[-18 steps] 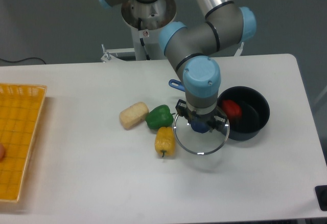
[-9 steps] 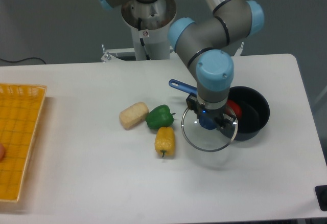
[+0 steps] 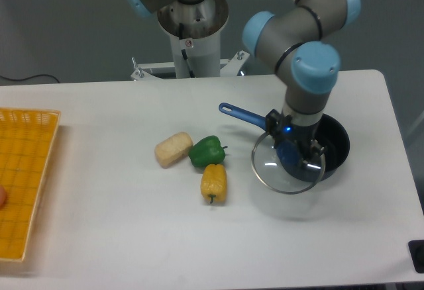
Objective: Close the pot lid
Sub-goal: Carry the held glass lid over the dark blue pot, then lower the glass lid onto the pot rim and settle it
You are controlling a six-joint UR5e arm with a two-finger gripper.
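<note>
The dark pot (image 3: 334,145) sits at the right of the white table, its long blue handle (image 3: 242,113) pointing left and back. My gripper (image 3: 291,154) is shut on the blue knob of the glass lid (image 3: 271,169) and holds it tilted in the air. The lid overlaps the pot's left side and hangs partly over the table to the left of it. My arm and the lid hide most of the pot's inside.
A green pepper (image 3: 207,150), a yellow pepper (image 3: 213,182) and a pale bread-like piece (image 3: 173,148) lie left of the lid. A yellow basket (image 3: 23,177) stands at the table's left edge. The arm's base (image 3: 192,32) stands at the back.
My gripper has carried the lid to the right, from beside the peppers to over the pot's left side. The red item seen in the pot earlier is now hidden.
</note>
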